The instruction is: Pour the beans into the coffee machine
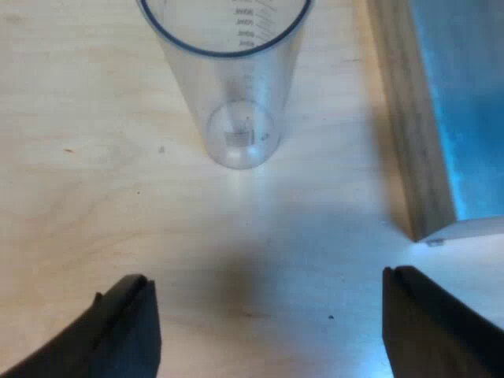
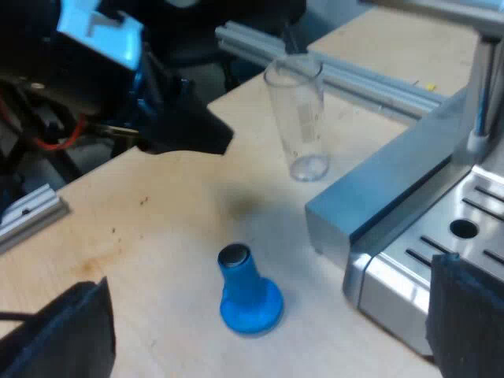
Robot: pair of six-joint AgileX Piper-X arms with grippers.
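Left gripper [image 1: 266, 279], fingers spread wide, faced the upright measuring glass [image 1: 236, 94]. The glass stood ahead of and between the fingertips, seemingly empty, suited to a side grasp. Right gripper [image 2: 268, 279] was likewise open, with the blue tamper [image 2: 248, 298] on the table beyond its fingers.

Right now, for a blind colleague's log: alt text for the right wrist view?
A blue tamper stands on the wooden table, before the open right gripper. Beyond it an upright, seemingly empty glass stands beside the machine, with the left gripper near it.

Left claw [image 1: 268, 277] and right claw [image 2: 269, 277]: 2 thick, matte black fingers [image 1: 126, 331] each.
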